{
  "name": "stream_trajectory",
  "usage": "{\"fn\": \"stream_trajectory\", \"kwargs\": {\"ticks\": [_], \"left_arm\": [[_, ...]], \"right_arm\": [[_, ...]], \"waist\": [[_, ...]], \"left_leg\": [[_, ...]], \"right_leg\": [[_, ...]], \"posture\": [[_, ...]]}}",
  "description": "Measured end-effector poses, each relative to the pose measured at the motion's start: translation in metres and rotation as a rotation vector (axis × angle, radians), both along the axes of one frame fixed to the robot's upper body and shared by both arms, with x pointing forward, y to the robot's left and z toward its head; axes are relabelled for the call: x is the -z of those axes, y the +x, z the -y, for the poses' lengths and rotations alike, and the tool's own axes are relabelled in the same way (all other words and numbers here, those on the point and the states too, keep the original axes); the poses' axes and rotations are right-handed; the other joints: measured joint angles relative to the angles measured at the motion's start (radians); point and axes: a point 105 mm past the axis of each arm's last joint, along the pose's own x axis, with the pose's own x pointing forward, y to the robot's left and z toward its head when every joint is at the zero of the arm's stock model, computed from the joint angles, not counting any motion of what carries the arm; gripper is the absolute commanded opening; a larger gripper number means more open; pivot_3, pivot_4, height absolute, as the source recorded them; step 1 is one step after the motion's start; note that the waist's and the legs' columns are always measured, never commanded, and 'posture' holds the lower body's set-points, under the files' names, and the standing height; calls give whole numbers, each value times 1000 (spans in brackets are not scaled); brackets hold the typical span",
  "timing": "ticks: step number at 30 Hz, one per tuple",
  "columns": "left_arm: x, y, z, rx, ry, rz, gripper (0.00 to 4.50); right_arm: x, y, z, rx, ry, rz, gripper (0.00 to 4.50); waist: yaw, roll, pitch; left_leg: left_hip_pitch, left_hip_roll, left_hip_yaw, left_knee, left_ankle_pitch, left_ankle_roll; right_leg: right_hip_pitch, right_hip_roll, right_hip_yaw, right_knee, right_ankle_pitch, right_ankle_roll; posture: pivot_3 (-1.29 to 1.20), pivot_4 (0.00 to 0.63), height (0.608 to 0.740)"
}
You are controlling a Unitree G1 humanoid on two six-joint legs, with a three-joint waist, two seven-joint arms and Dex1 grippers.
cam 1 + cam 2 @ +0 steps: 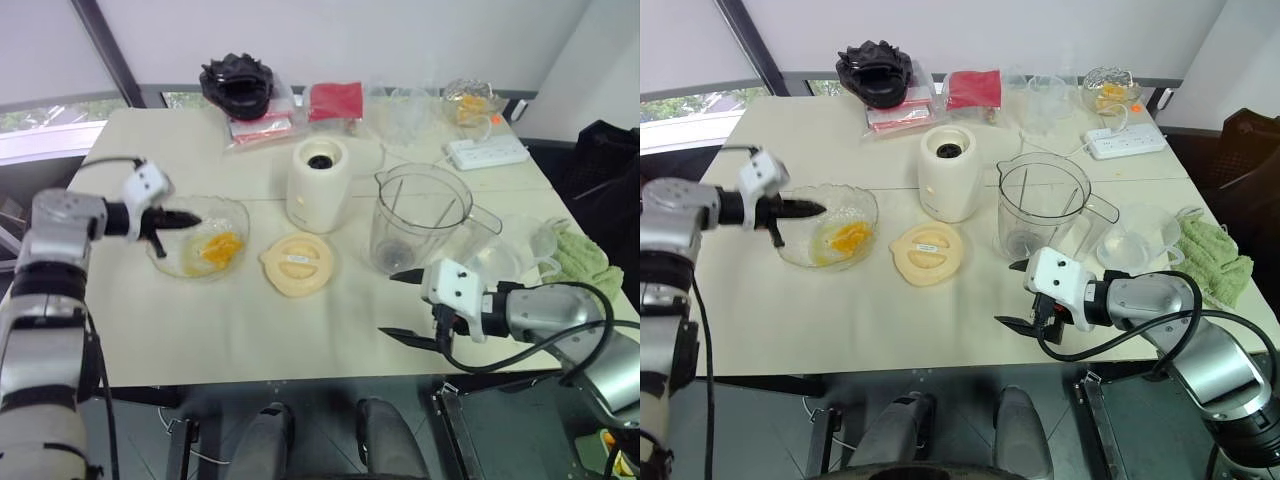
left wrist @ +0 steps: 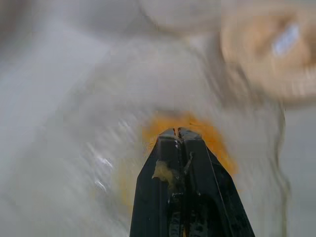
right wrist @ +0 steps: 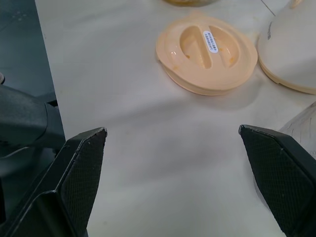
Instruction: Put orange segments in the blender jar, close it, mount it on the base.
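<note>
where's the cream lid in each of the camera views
Left eye: lid near table centre, between bowl and blender jar.
Right eye: same place.
Left wrist: blurred cream disc at one corner, probably the lid.
Right wrist: beyond the open right hand.
Shared landmark: the base.

The table's point(image 1: 250, 340) front edge strip is free; the lid point(image 1: 297, 264) and base point(image 1: 319, 186) stand between bowl point(image 1: 236, 214) and blender jar point(image 1: 420, 218).

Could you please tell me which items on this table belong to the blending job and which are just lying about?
Part of the job:
orange segments in the scalloped bowl
blender jar
base
cream lid

Just lying about:
power strip
green cloth
red packet
black object
small clear tub
</note>
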Motion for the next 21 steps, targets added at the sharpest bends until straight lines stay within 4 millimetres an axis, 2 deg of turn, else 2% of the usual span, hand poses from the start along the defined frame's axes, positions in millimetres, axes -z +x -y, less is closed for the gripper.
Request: {"fn": "stream_trajectory", "kwargs": {"ticks": [2, 3, 5, 8, 17, 21], "left_arm": [[16, -8, -2, 15, 25, -42, 17], [20, -11, -2, 29, 42, -55, 264], [21, -15, -4, 49, 69, -55, 839], [17, -13, -2, 63, 85, -18, 2286], [15, -7, 2, 73, 116, 59, 2286], [26, -3, 11, 91, 145, 97, 2286]], "right_arm": [[0, 0, 0, 1, 0, 0, 4500], [0, 0, 0, 1, 1, 0, 4500], [0, 0, 0, 1, 1, 0, 4500], [0, 0, 0, 0, 1, -1, 4500], [1, 0, 0, 3, 1, -4, 4500], [1, 0, -1, 2, 3, -2, 4500]], "waist": [[4, -1, 0], [8, -1, 0], [11, -1, 0], [10, -1, 0], [6, -1, 0], [8, -1, 0]], "left_leg": [[-1, 0, 0, 1, 0, 0], [-1, 0, 0, 1, 0, 0], [-1, 0, 0, 1, 0, 0], [-1, 0, 0, 1, 0, 0], [-1, 0, 0, 1, 0, 0], [-1, 0, 0, 1, 0, 0]], "right_leg": [[0, 0, 0, 0, 0, 0], [0, 0, 0, 0, 0, 0], [0, 0, 0, -1, 0, 0], [1, 0, 0, -1, 0, 0], [0, 0, 0, 0, 0, 0], [0, 0, 0, 0, 0, 0]], "posture": [[0, 150, 740], [0, 150, 740], [0, 150, 740], [0, 150, 740], [0, 150, 740], [0, 150, 740]]}}
